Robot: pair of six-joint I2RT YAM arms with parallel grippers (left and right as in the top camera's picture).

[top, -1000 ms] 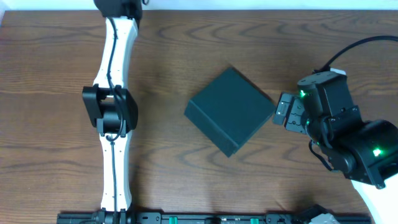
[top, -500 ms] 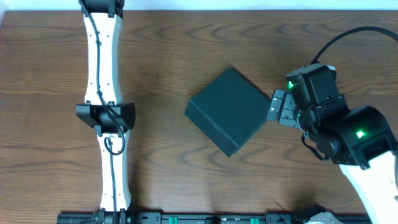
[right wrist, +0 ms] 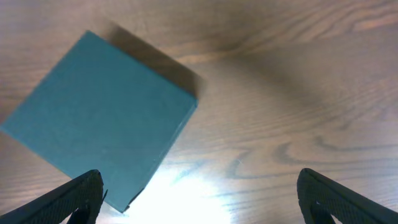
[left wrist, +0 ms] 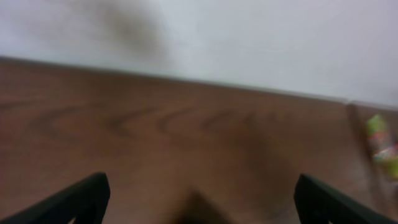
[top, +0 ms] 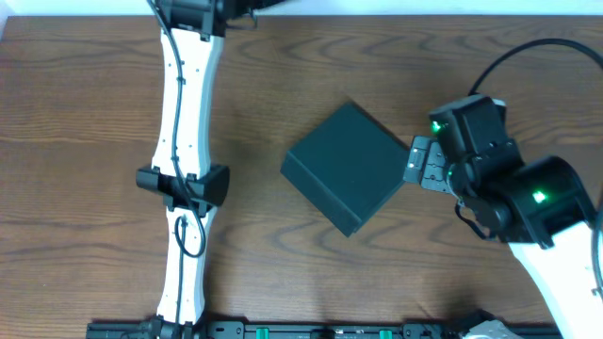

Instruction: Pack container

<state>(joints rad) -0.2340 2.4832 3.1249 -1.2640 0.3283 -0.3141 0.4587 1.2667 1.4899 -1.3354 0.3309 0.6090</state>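
Observation:
The container (top: 349, 168) is a dark green-black square box with its lid shut, lying turned like a diamond in the middle of the table. My right gripper (top: 420, 166) is just off its right corner. In the right wrist view the container (right wrist: 99, 118) fills the upper left, and the right gripper (right wrist: 199, 205) is open and empty, its left finger over the box's near corner. My left arm (top: 184, 169) reaches to the table's far edge, and its fingers lie past the top of the overhead view. In the left wrist view my left gripper (left wrist: 199, 208) is open and empty over bare wood.
The left wrist view shows the table's far edge against a white wall (left wrist: 249, 43), and a blurred green and pink packet (left wrist: 380, 142) at the far right. A black rail (top: 283, 330) runs along the table's front edge.
My left arm has swung a little to the right. My right gripper has moved a little left toward the container's right corner. The container has not moved.

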